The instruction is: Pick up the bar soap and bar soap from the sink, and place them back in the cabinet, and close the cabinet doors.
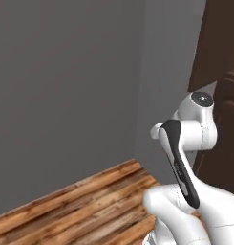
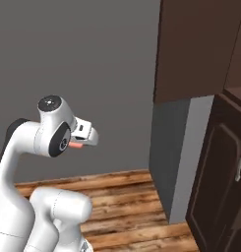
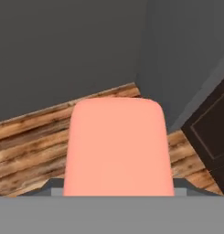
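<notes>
Gripping a flat salmon bar soap, the end effector hangs above wooden floor near the dark cabinet.

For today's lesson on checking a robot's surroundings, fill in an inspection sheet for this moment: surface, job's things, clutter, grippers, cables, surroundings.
Surface: wooden plank floor ahead of the robot; no worktop seen.
Job's things: one salmon-orange bar soap sits close in front of the hand camera and pokes out at the gripper in the right base view; dark brown cabinet stands to the right.
Clutter: nothing seen.
Grippers: gripper raised in the air, away from the cabinet, shut on the bar soap.
Cables: nothing seen.
Surroundings: plain grey wall with a corner; a dark door with a silver handle at the lower right.
</notes>
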